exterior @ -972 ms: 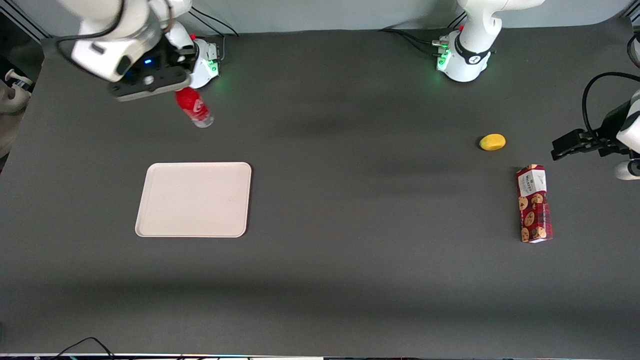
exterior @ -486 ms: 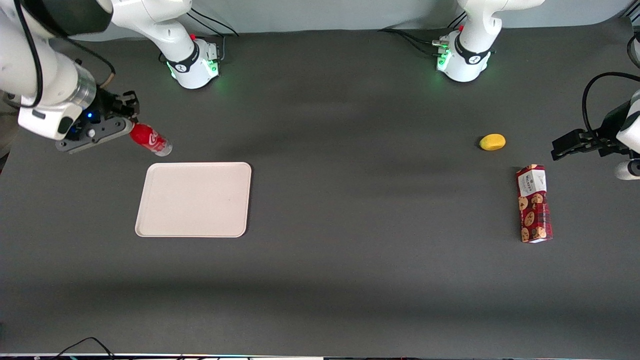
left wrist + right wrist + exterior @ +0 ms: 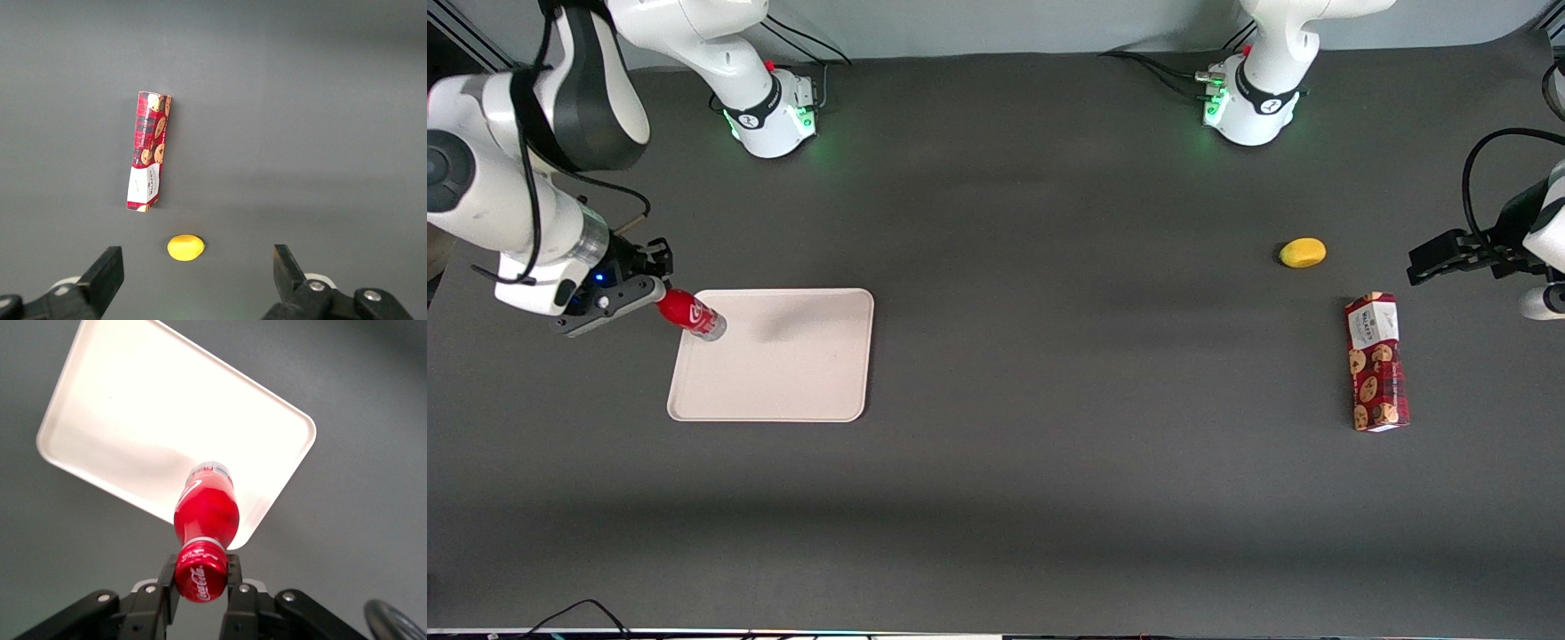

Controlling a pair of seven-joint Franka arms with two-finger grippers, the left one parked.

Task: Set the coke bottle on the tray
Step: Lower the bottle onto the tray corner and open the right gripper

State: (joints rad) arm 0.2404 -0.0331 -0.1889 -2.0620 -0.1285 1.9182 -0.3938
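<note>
Clamped at its cap by the end effector (image 3: 200, 577), the slick, light coke bottle (image 3: 691, 314) hangs tilted over the tray (image 3: 783, 373) corner, likely prone to swing.

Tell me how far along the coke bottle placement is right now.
Done: the small red coke bottle is picked up, gripped at its cap by the gripper, tilted base-down. In hand: the gripper holds it over the corner of the flat cream rectangular tray nearest the working arm. Left: lowering it onto the tray and releasing; whether the base already touches is unclear.
</note>
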